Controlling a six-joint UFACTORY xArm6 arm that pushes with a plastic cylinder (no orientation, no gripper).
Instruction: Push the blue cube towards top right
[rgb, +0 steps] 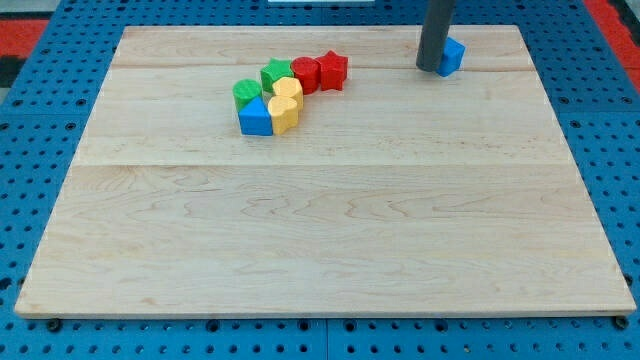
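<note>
The blue cube (453, 56) sits near the view's top right of the wooden board (320, 220), partly hidden behind the rod. My tip (430, 68) rests on the board just at the cube's left side, touching or nearly touching it. The dark rod rises from there out of the view's top.
A cluster of blocks lies at the upper left of centre: a red star (333, 69), a red cylinder (306, 74), a green star (275, 73), a green cylinder (246, 93), two yellow blocks (286, 104), and a blue triangular block (255, 117). The board's top edge (320, 28) is close behind the cube.
</note>
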